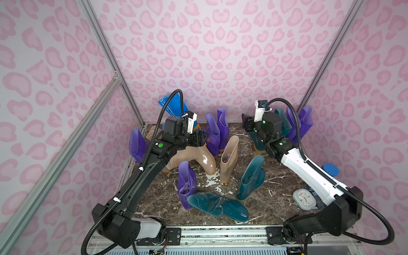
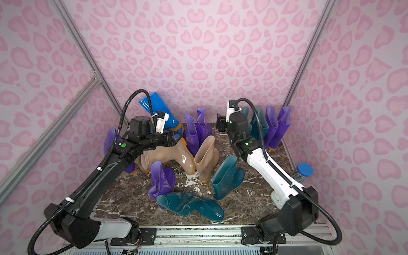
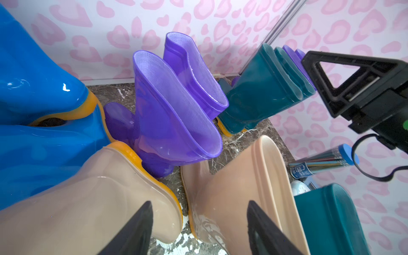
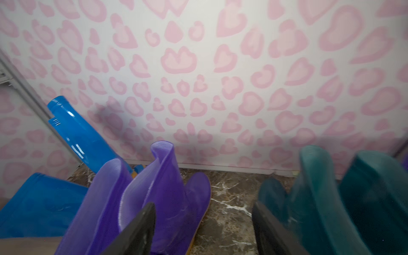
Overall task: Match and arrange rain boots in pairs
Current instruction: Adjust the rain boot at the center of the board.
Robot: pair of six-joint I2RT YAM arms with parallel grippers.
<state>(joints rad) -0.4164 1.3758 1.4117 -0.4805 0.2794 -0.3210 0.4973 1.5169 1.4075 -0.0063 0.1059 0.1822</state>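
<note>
Rain boots stand and lie across the marble table (image 1: 276, 176). My left gripper (image 3: 199, 223) is open above a lying beige boot (image 1: 194, 157) and an upright beige boot (image 1: 229, 159), gripping neither. My right gripper (image 4: 203, 225) is open over bare marble, between a purple pair (image 1: 217, 130) and the teal boots (image 1: 283, 123) at the back right, with purple boots (image 1: 303, 123) beside them. A blue boot (image 1: 174, 108) leans on the back wall. Nearer the front are an upright purple boot (image 1: 186, 183), a lying teal boot (image 1: 216, 206) and an upright teal boot (image 1: 251, 176).
Another purple boot (image 1: 138, 144) leans at the left wall. A white clock (image 1: 304, 198) and a blue-capped cylinder (image 1: 330, 169) sit at the right edge, partly under the right arm. Pink patterned walls close three sides; a metal rail (image 1: 220, 234) runs along the front.
</note>
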